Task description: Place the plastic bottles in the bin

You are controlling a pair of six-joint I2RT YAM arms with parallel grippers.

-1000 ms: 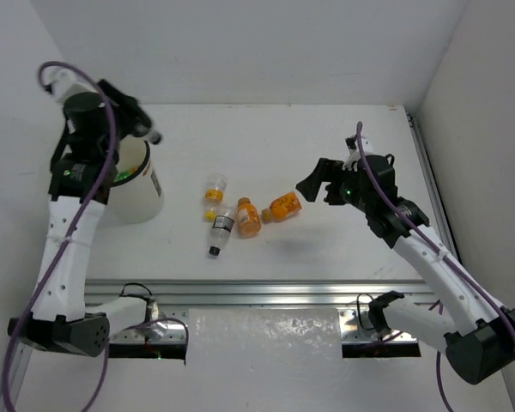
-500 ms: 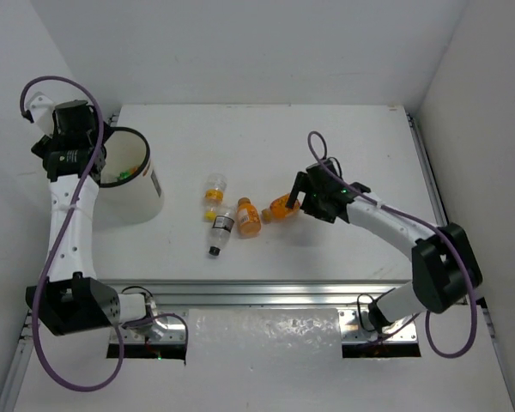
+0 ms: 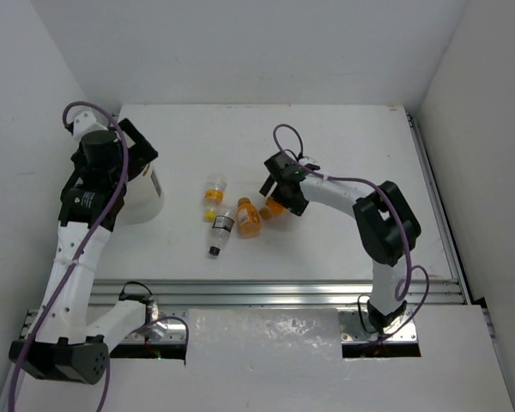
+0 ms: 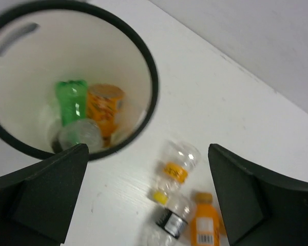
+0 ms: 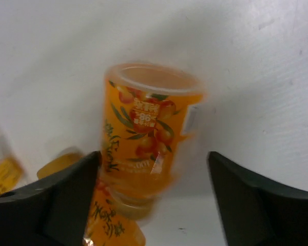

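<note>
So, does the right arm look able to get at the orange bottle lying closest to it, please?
Probably yes: the open right gripper straddles that orange bottle, with nothing in between. A second orange bottle lies close beside it and could crowd one finger.

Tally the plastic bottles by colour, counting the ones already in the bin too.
Orange bottles: 3 (two on the table, one in the bin)
Clear bottles: 3 (two on the table, one in the bin)
Green bottle: 1 (in the bin)
Total: 7
</note>
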